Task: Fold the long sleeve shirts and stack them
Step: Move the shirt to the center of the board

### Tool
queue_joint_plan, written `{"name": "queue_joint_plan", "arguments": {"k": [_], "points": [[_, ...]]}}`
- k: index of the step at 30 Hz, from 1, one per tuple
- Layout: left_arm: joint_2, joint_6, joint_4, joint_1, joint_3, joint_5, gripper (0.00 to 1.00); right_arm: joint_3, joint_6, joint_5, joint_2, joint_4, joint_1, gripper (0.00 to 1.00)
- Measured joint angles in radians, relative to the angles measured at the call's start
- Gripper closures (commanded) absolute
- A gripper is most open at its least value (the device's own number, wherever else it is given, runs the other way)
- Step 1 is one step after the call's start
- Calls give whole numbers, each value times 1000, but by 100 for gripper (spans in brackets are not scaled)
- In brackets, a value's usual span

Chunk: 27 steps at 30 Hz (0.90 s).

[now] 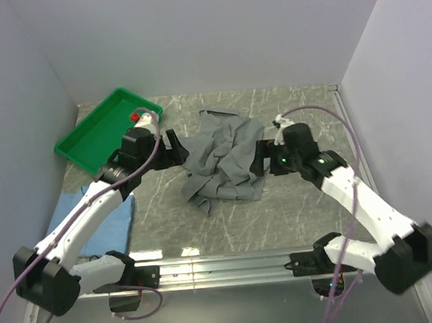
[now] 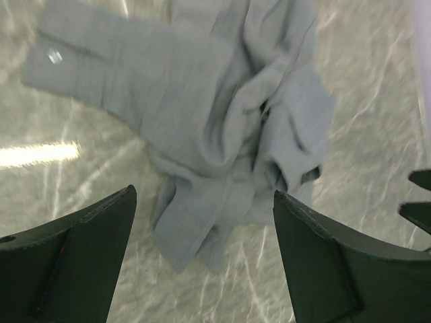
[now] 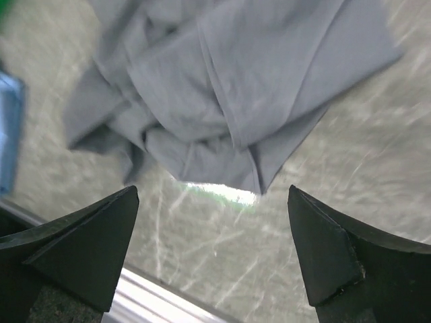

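Grey shirt (image 1: 223, 161) lay crumpled right of the green tray (image 1: 101, 133), unfolded, so most of your job looked undone. Blue shirt (image 1: 108, 218) lay flat on the near side of the tray, seemingly folded, nothing stacked on it. Your left gripper (image 1: 171, 148), just right of the tray, and right gripper (image 1: 260, 158), far right of it, were both spread, empty.
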Motion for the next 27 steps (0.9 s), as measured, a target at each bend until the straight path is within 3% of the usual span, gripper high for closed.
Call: {"name": "queue_joint_plan", "arguments": {"k": [9,12,17,20,21,24,27], "points": [[229,-3,29,-1,-8,219,20,61,51,75,345,51,102,7],[303,-15,58,-16,-18,246,21,127,52,131,435,68,148,1],[384,-67,111,-41,-79,246,27,238,40,254,565,74,241,0],[423,-100,145,-53,-108,237,34,282,32,330,623,69,286,1],[436,-109,155,-56,-112,236,40,293,31,356,640,64,298,1],[467,-135,193,-64,-134,232,55,302,28,426,682,53,311,21],[466,-153,213,-65,-166,225,68,291,43,497,695,37,276,27]]}}
